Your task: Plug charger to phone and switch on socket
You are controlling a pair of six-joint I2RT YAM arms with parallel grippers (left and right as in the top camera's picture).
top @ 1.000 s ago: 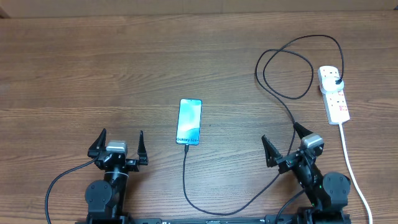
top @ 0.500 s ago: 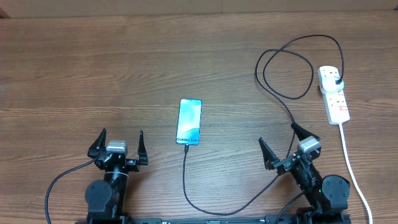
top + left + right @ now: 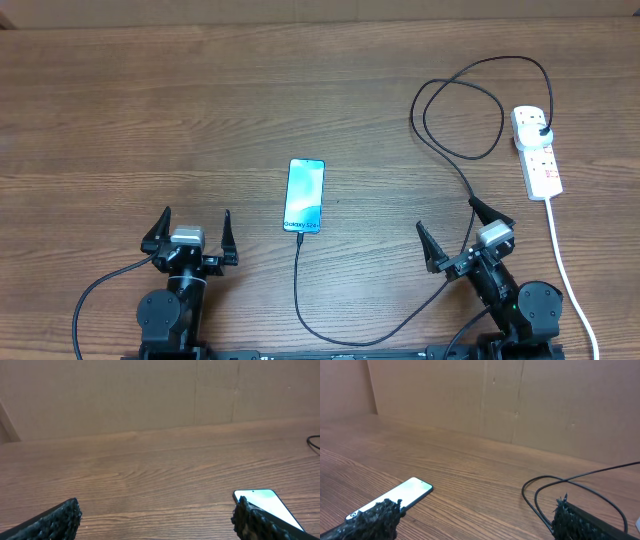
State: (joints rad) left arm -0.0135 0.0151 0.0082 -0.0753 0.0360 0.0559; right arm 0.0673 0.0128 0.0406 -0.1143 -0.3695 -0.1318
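You could read dark "Galaxy" lettering along the short edge of the phone (image 3: pixel 305 195) nearest the left gripper (image 3: pixel 196 215); red markings on the socket (image 3: pixel 537 151) were illegible.

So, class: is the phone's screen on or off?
On: the phone screen glows light blue, with dark text along its near edge.

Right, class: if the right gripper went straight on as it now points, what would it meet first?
Probably nothing at first: the right gripper aims across bare table, through the gap between the phone and the charger loop, toward the brown wall. The loop lies close to that line; depth is unclear.
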